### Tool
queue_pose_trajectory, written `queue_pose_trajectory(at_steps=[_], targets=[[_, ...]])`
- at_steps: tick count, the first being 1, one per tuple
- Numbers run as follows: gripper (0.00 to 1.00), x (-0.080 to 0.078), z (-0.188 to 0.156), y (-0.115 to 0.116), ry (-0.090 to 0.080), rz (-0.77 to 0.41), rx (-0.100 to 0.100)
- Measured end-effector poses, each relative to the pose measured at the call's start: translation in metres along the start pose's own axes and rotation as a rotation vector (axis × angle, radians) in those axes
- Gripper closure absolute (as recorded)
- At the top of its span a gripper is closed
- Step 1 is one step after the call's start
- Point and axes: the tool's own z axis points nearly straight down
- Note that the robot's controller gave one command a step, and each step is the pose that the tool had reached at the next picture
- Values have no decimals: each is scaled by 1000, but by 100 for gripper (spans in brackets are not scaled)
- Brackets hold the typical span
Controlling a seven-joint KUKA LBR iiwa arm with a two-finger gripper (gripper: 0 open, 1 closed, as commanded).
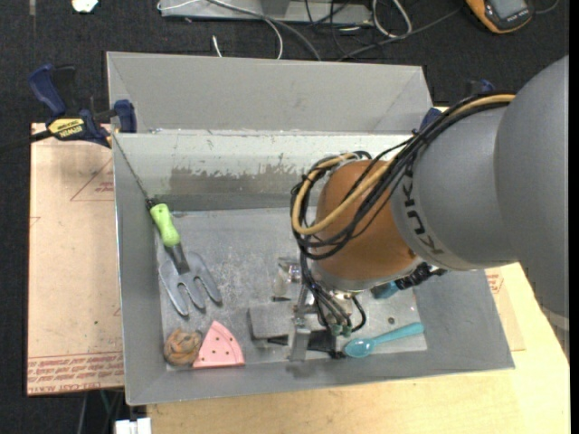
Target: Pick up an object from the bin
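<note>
One each: green-handled fork point(175, 253), pink wedge point(220, 346), brown lump point(183, 344), teal spoon point(387, 338), grey block point(265, 322) beside gripper point(301, 344), its state unclear.

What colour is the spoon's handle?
Light blue. The spoon shows best in the camera view, bottom right.

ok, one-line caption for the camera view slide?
KUKA arm's gripper low in the bin, beside a dark grey block; teal spoon, pink wedge, green-handled fork nearby.

Grey block point(265, 324) partly behind end effector point(303, 340)
</note>
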Motion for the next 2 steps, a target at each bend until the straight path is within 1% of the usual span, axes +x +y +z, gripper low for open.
queue_pose_trajectory(at_steps=[1,2], targets=[[0,-2,36,-26,-4,124,0],[0,-6,38,-68,-2,-38,-3]])
